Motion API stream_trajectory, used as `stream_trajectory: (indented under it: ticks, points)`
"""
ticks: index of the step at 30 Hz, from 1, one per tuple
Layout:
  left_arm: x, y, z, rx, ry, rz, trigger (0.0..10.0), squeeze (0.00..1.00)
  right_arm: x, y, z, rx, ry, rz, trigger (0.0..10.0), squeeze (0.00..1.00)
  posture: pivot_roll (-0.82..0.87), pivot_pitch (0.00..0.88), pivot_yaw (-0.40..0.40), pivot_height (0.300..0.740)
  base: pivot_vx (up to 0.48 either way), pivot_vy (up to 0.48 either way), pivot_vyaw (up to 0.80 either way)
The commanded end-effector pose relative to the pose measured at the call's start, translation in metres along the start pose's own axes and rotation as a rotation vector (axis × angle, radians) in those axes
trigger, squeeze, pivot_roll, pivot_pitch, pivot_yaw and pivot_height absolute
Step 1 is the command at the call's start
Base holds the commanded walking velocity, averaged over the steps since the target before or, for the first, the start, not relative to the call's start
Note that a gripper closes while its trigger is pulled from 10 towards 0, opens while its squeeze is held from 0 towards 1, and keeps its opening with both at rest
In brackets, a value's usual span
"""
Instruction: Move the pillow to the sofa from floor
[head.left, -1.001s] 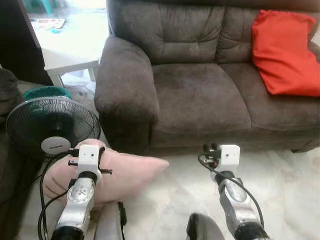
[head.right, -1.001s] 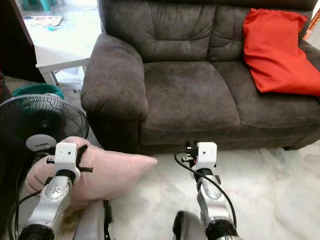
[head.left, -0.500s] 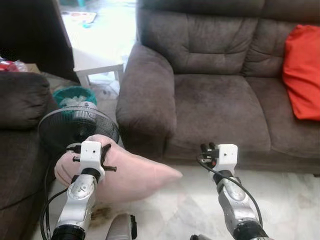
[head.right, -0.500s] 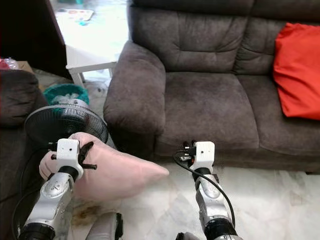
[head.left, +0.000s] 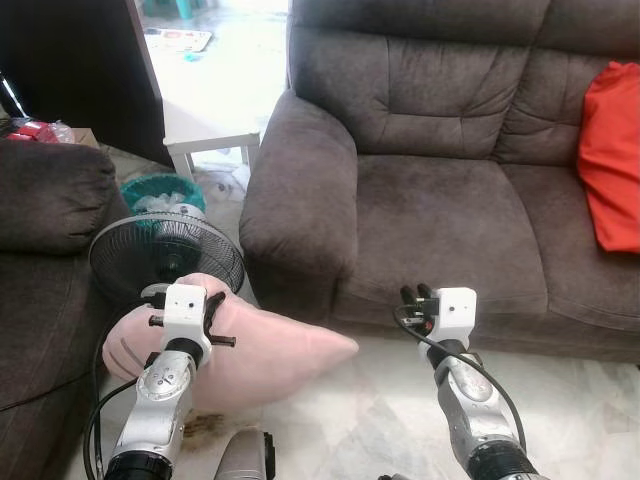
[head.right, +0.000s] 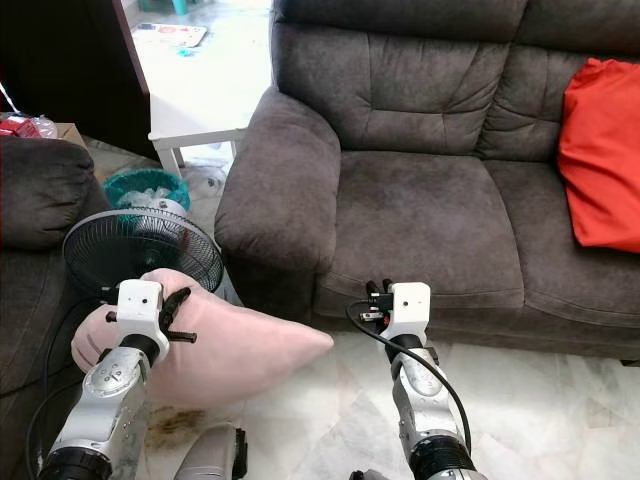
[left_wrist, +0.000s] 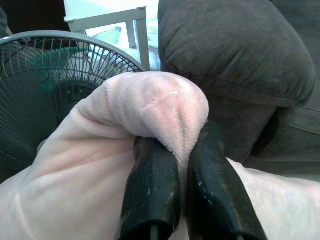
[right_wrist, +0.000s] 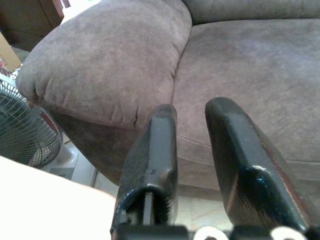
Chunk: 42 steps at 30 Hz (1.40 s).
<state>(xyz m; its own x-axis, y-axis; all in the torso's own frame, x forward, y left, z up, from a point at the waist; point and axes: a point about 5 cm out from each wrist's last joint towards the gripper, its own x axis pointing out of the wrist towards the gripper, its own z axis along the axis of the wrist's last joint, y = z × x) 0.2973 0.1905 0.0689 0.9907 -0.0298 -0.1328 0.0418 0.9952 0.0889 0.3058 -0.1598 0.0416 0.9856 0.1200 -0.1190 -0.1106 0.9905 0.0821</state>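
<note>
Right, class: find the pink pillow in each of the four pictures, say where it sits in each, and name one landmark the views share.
Left eye view: pink pillow lower left, before the fan.
Right eye view: lower left, beside the sofa armrest.
Left wrist view: a fold pinched between the left gripper fingers, centre.
Right wrist view: pale blur in the bottom-left corner.
Shared landmark: the sofa's armrest.

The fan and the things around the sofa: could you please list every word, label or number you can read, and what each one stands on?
Nothing here can be read.
Fan: a pale label on its hub, mostly hidden by the pink pillow; no lettering is legible.
Mat on the far floor: coloured print, too small and blurred.
Grey sofa, red cushion: no text.
</note>
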Motion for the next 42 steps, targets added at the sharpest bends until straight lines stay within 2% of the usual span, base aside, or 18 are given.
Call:
stream_trajectory:
  ticks: [1,6,16,22,23,25,27,29,33,37,40,41,42]
  points:
    - [0.004,-0.002,0.027,0.009,-0.117,-0.015,10.0,0.00,0.000,-0.004,0.000,0.003,-0.001,-0.021,10.0,0.00,0.20,0.026,-0.074,0.709,0.000,0.000,0.00]
    - [0.004,-0.001,0.027,0.013,-0.116,-0.016,10.0,0.00,0.000,-0.003,0.000,0.005,-0.003,-0.015,10.0,0.00,0.20,0.025,-0.072,0.739,0.000,0.000,0.00]
    - [0.004,-0.003,0.028,0.020,-0.118,-0.034,10.0,0.00,0.000,-0.003,-0.002,0.009,0.012,-0.007,10.0,0.00,0.21,0.017,-0.071,0.740,0.000,0.000,0.00]
    - [0.006,-0.007,0.031,0.013,-0.126,-0.063,10.0,0.00,0.002,0.003,-0.008,-0.047,0.096,0.110,10.0,0.00,0.20,0.010,-0.070,0.740,0.000,0.000,0.00]
    - [0.007,-0.010,0.034,0.014,-0.133,-0.087,10.0,0.00,0.000,0.008,-0.015,-0.141,0.167,0.212,10.0,0.00,0.20,0.005,-0.072,0.740,0.000,0.000,0.00]
    - [0.007,-0.012,0.037,0.024,-0.139,-0.114,10.0,0.00,-0.004,0.013,-0.026,-0.261,0.259,0.333,10.0,0.00,0.20,0.000,-0.075,0.740,0.000,0.000,0.00]
    - [0.008,-0.013,0.038,0.040,-0.137,-0.134,10.0,0.00,-0.008,0.014,-0.031,-0.314,0.300,0.409,10.0,0.00,0.20,0.000,-0.077,0.740,0.000,0.000,0.00]
    - [0.008,-0.014,0.038,0.052,-0.136,-0.148,10.0,0.00,-0.010,0.014,-0.035,-0.354,0.337,0.443,10.0,0.00,0.20,0.000,-0.077,0.740,0.000,0.000,0.00]
    - [0.008,-0.014,0.038,0.072,-0.131,-0.168,10.0,0.00,-0.017,0.007,-0.046,-0.548,0.434,0.521,10.0,0.00,0.20,0.000,-0.081,0.740,0.000,0.000,0.00]
    - [0.009,-0.020,0.042,0.083,-0.138,-0.233,10.0,0.00,-0.026,0.003,-0.059,-0.620,0.538,0.574,10.0,0.00,0.20,0.000,-0.082,0.740,0.000,0.000,0.00]
    - [0.010,-0.024,0.042,0.101,-0.132,-0.263,10.0,0.00,-0.030,0.003,-0.065,-0.677,0.577,0.610,10.0,0.00,0.20,0.000,-0.082,0.740,0.000,0.000,0.00]
    - [0.010,-0.026,0.042,0.103,-0.131,-0.275,10.0,0.00,-0.032,0.003,-0.067,-0.670,0.584,0.608,10.0,0.86,0.20,0.000,-0.082,0.740,0.000,0.000,0.00]
    - [0.011,-0.028,0.042,0.106,-0.131,-0.283,10.0,0.00,-0.033,0.004,-0.069,-0.659,0.589,0.605,10.0,1.00,0.20,0.000,-0.083,0.740,0.000,0.000,0.00]
